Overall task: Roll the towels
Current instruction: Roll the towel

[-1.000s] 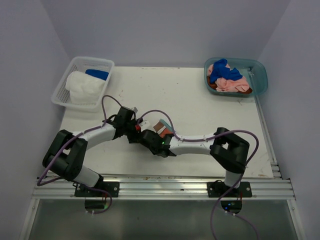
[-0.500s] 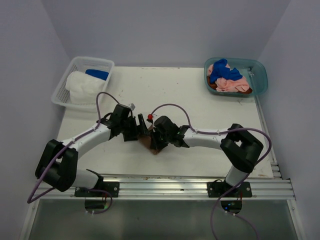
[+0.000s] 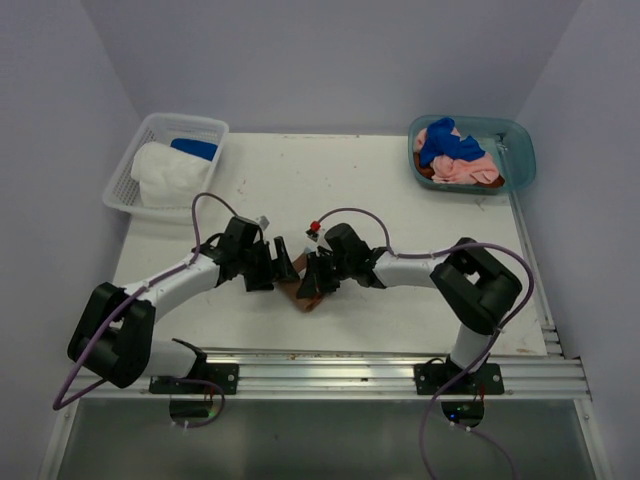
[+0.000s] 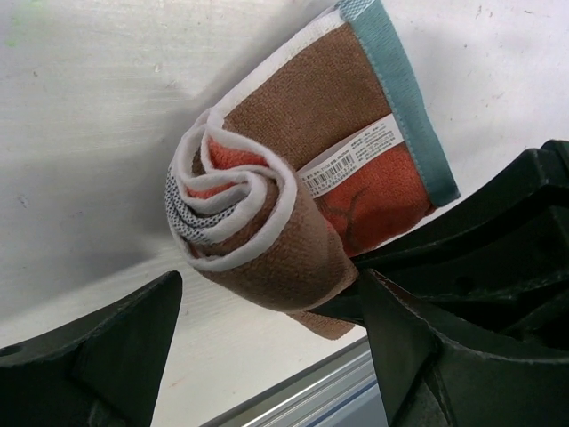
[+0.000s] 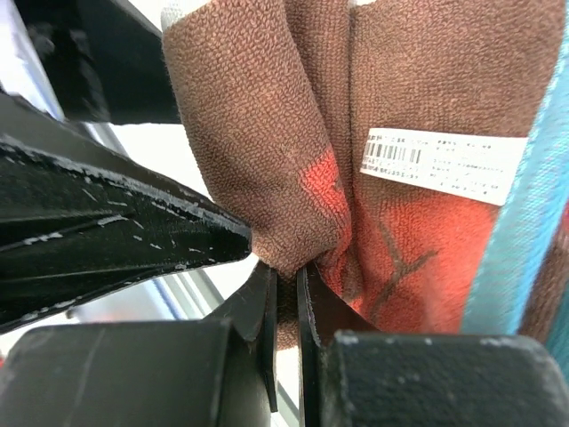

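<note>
A brown towel (image 4: 284, 196) with white edging, a teal band and a paper label lies rolled up near the table's front edge (image 3: 298, 295). My left gripper (image 4: 267, 347) is open, one finger on each side of the roll's near end, not touching it; from above the left gripper (image 3: 280, 266) sits just left of the roll. My right gripper (image 5: 286, 285) is shut on a fold of the brown towel (image 5: 258, 116), and from above the right gripper (image 3: 312, 282) meets the roll from the right. Blue and pink towels (image 3: 455, 155) lie heaped in the tub.
A teal tub (image 3: 520, 160) stands at the back right corner. A white mesh basket (image 3: 120, 180) at the back left holds a white roll (image 3: 165, 175) and a blue one (image 3: 194, 148). The aluminium rail (image 3: 320, 370) runs along the near edge, close to the roll.
My left gripper has opened wide and let go of the roll. The right gripper has turned but barely moved, still pinching the brown towel, which now lies nearer the front edge.
</note>
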Motion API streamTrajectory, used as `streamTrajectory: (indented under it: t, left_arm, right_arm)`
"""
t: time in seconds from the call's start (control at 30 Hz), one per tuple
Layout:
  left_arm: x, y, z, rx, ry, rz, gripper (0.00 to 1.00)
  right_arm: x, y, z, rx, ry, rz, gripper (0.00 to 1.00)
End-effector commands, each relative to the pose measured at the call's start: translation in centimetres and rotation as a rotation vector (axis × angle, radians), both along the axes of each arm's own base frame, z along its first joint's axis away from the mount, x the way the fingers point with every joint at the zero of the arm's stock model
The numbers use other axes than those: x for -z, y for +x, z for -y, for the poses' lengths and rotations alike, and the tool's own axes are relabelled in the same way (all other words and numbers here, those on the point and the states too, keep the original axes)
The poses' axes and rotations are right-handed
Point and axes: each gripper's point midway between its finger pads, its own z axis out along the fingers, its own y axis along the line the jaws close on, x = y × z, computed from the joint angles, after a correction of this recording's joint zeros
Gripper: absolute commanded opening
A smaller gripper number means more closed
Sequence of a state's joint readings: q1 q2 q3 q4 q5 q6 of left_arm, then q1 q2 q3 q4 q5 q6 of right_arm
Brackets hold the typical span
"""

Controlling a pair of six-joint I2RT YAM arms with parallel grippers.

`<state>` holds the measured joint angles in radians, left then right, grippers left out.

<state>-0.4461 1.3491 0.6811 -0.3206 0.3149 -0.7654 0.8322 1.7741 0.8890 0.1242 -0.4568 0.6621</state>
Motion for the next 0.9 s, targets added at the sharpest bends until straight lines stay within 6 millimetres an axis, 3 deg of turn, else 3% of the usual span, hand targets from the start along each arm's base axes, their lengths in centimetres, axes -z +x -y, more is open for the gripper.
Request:
streamTrajectory:
  t: [0.0, 0.2, 0.33, 0.57, 0.63, 0.67, 0.7, 0.77, 0.8, 0.87]
  left_arm:
    - [-0.3, 0.4, 0.5, 0.016, -0.029, 0.034, 0.84]
    - [1.0, 1.0, 0.5, 0.001, -0.016, 0.034, 0.75]
    - [2.2, 1.4, 0.8, -0.002, -0.009, 0.003, 0.61]
    - [2.5, 1.4, 1.4, -0.001, -0.036, -0.023, 0.41]
    - [2.7, 1.3, 1.4, 0.001, -0.036, -0.033, 0.38]
    - [2.7, 1.4, 1.4, 0.002, -0.034, -0.035, 0.37]
    - [2.8, 1.3, 1.4, 0.009, -0.03, -0.036, 0.36]
    - [3.0, 1.3, 1.4, 0.016, -0.024, -0.04, 0.36]
    - [3.0, 1.2, 1.5, 0.019, -0.02, -0.046, 0.36]
    - [3.2, 1.1, 1.3, 0.016, -0.013, -0.051, 0.36]
  right_arm:
    - [0.9, -1.0, 0.1, 0.004, 0.039, -0.103, 0.0]
    - [1.3, -0.7, 0.6, 0.024, 0.033, -0.125, 0.0]
    - [1.6, -0.6, 0.9, 0.024, 0.008, -0.126, 0.0]
    - [0.8, -0.5, 1.0, 0.018, 0.01, -0.1, 0.0]
    - [0.9, -0.1, 1.6, 0.04, -0.039, -0.065, 0.1]
    - [-0.3, 0.4, 1.5, 0.028, -0.041, -0.004, 0.13]
    - [-0.2, 0.6, 1.8, 0.046, -0.093, 0.044, 0.18]
    - [-1.2, 1.1, 2.1, 0.032, -0.146, 0.138, 0.41]
    - [-1.7, 0.2, 2.3, 0.009, -0.183, 0.167, 0.47]
    - [-2.5, 1.3, 2.5, 0.021, -0.253, 0.285, 0.55]
